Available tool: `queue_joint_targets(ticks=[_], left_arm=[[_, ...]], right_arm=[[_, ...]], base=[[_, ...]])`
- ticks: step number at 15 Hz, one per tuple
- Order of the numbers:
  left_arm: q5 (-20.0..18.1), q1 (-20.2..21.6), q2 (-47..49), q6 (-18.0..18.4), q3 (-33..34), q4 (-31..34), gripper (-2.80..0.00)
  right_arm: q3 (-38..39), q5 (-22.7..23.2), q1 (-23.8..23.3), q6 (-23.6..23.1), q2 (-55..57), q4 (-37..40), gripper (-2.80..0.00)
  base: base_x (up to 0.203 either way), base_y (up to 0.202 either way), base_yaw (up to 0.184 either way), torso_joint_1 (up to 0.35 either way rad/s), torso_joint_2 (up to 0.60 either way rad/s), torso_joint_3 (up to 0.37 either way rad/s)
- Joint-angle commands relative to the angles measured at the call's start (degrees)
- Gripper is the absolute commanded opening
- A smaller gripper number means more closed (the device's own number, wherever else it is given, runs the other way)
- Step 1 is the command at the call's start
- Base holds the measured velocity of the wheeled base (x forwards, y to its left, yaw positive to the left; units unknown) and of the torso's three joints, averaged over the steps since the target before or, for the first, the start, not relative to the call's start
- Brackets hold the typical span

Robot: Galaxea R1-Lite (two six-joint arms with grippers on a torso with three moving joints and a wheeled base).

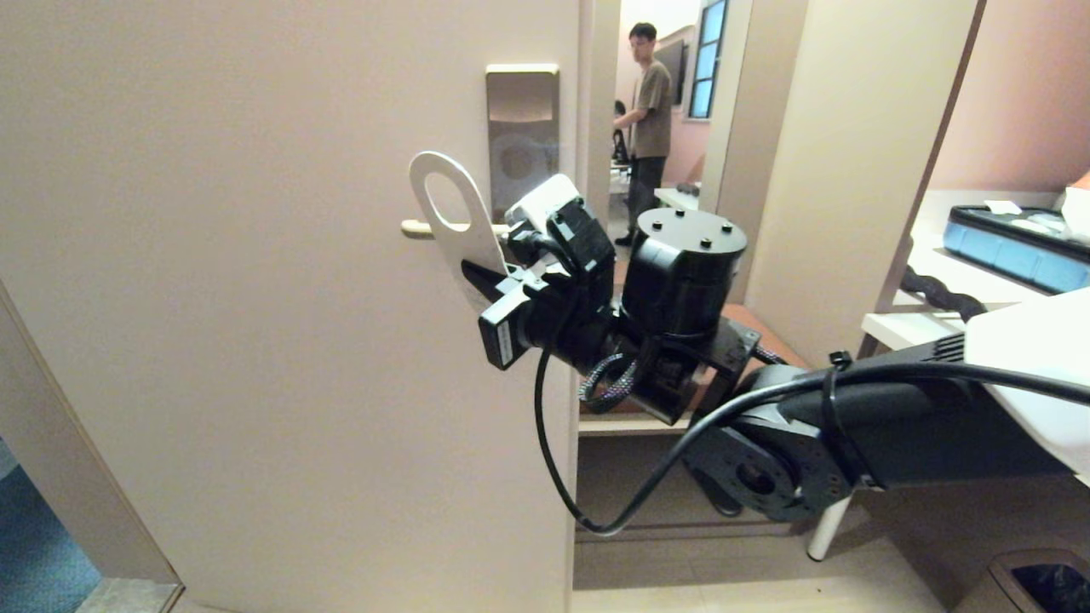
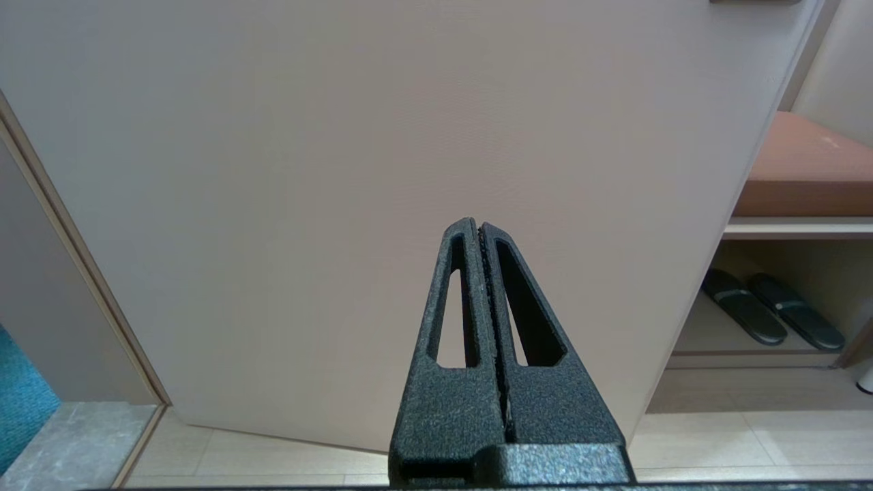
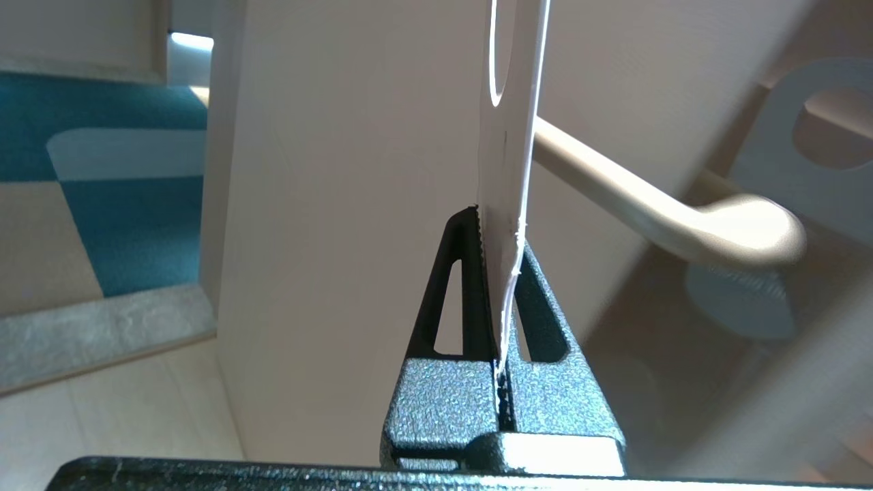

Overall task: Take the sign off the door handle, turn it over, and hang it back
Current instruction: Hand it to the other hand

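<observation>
In the head view the right gripper (image 1: 490,285) reaches in from about four o'clock toward the door (image 1: 255,298) and is clenched on the lower end of the sign (image 1: 456,221). The sign's white face shows toward the camera, and its rounded end with the oval hole stands at about eleven o'clock from the fingers, tilted leftward. The door handle (image 1: 419,228) runs level behind the sign; its curved tip pokes out at nine o'clock of the card, just below the hole. Whether the card's loop is around the bar or only in front of it cannot be told from here.

The right wrist view shows the sign (image 3: 511,136) edge-on, pinched between the two black fingers (image 3: 470,300), rising straight away from them toward twelve o'clock. The door handle (image 3: 668,211) lies at about two o'clock of the fingertips, passing close beside the card.

Above the handle sits the tall brown lock plate (image 1: 522,136). In the mirror at one o'clock stands a person (image 1: 647,119).

The left gripper (image 2: 481,232) is clamped together with nothing between its fingers, pointing at the lower part of the door (image 2: 341,170). A pair of slippers (image 2: 771,310) lies under a shelf at three o'clock.
</observation>
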Motion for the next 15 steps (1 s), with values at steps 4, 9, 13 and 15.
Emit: queue_joint_targets(ticks=[4, 9, 13, 15], left_arm=[[0.0, 0.0, 0.1, 0.0, 0.0, 0.1, -2.8], [0.0, 0.0, 0.1, 0.0, 0.0, 0.0, -2.8], [0.0, 0.0, 0.1, 0.0, 0.0, 0.0, -2.8], [0.0, 0.0, 0.1, 0.0, 0.0, 0.1, -2.8]], right_arm=[[14.7, -5.2, 0.0, 0.1, -13.0, -0.3, -2.8], [28.3, -9.5, -0.1, -0.1, -24.7, -0.4, -2.8], [37.1, -16.1, -0.5, 0.2, -32.8, -0.3, -2.8], [39.5, -16.8, -2.4, 0.2, -34.5, -0.3, -2.8]], base=[[0.0, 0.0, 0.0, 0.0, 0.0, 0.0], [0.0, 0.0, 0.0, 0.0, 0.0, 0.0], [0.0, 0.0, 0.0, 0.0, 0.0, 0.0], [0.0, 0.0, 0.0, 0.0, 0.0, 0.0]])
